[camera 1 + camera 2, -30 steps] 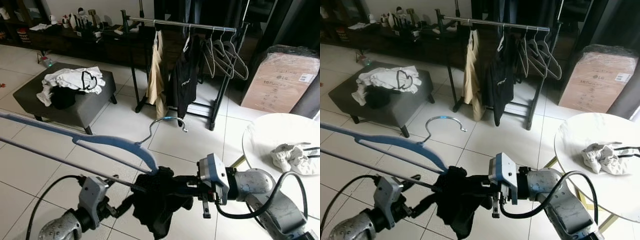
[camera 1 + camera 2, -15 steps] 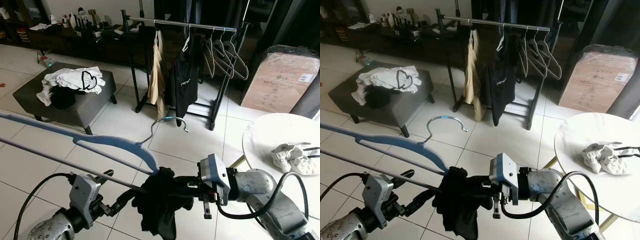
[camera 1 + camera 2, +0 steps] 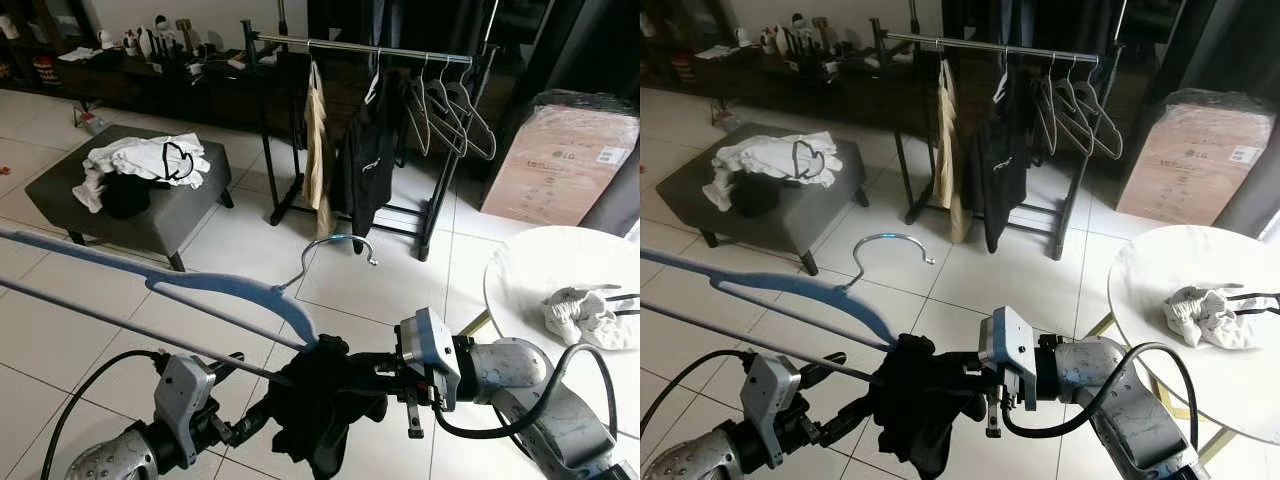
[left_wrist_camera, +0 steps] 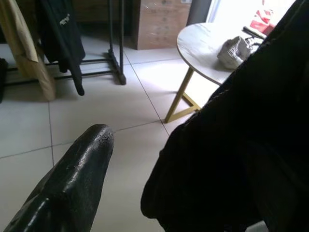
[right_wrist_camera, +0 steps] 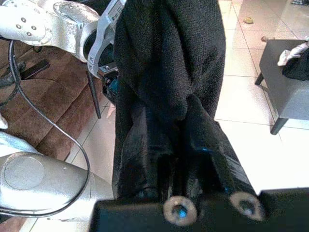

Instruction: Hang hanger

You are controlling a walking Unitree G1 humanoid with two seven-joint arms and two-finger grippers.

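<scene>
A blue hanger is held low over the tiled floor, its silver hook pointing toward a clothes rack ahead, well apart from it. A black garment is bunched at the hanger's right end. The right gripper is pressed together on this garment. The left gripper reaches up toward the garment from below left, one finger apart from the cloth; whether it is spread cannot be told. A grey ottoman with clothes stands left; a round white desk stands right.
</scene>
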